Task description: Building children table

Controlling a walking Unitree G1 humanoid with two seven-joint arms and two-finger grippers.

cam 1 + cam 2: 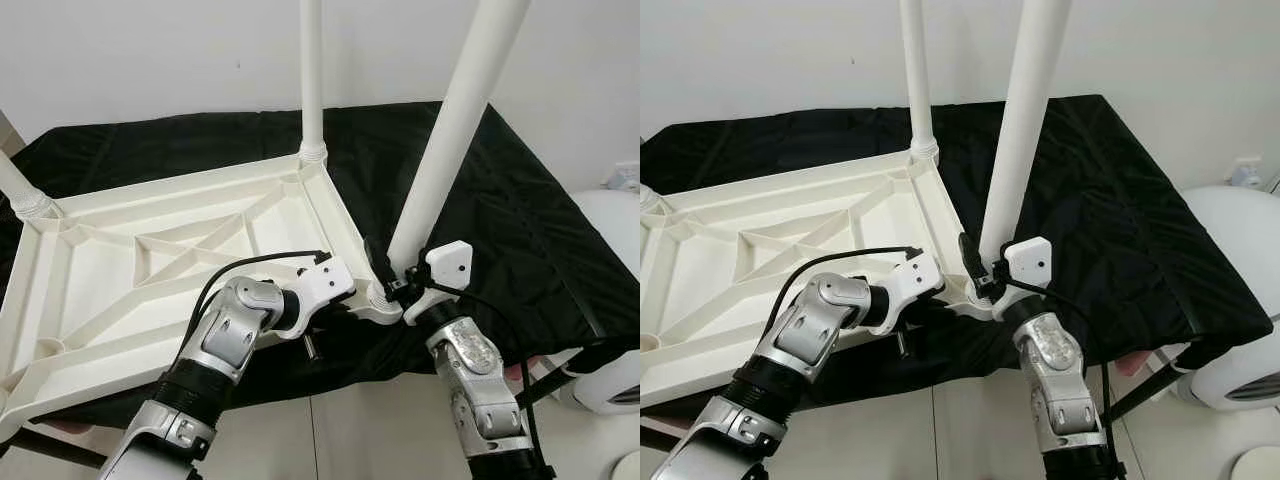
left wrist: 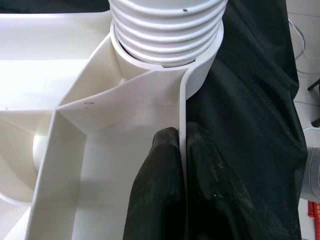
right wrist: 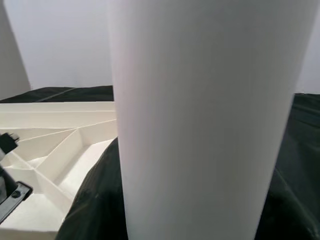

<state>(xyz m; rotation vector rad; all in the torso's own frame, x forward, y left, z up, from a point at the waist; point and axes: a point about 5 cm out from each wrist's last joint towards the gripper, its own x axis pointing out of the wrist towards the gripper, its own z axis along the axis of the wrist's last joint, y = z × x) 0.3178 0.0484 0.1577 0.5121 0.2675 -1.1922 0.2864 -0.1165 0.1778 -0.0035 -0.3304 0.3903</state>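
Note:
A white plastic table top (image 1: 100, 270) lies upside down on a black cloth. My left gripper (image 2: 181, 135) is shut on its thin rim wall, one black finger on each side, just beside the near right corner socket (image 2: 202, 65). A white leg (image 1: 450, 130) stands in that socket, leaning to the right, its ribbed screw end (image 2: 165, 25) partly sunk in. My right gripper (image 1: 398, 285) holds this leg close above the socket; the leg's smooth tube (image 3: 200, 120) is right in front of the right wrist camera.
Two more white legs stand in the top: one upright at the far corner (image 1: 311, 80), one at the left corner (image 1: 15, 185). The black cloth (image 1: 520, 220) hangs over the front edge. A white rounded appliance (image 1: 615, 230) stands at the right on the tiled floor (image 1: 370, 430).

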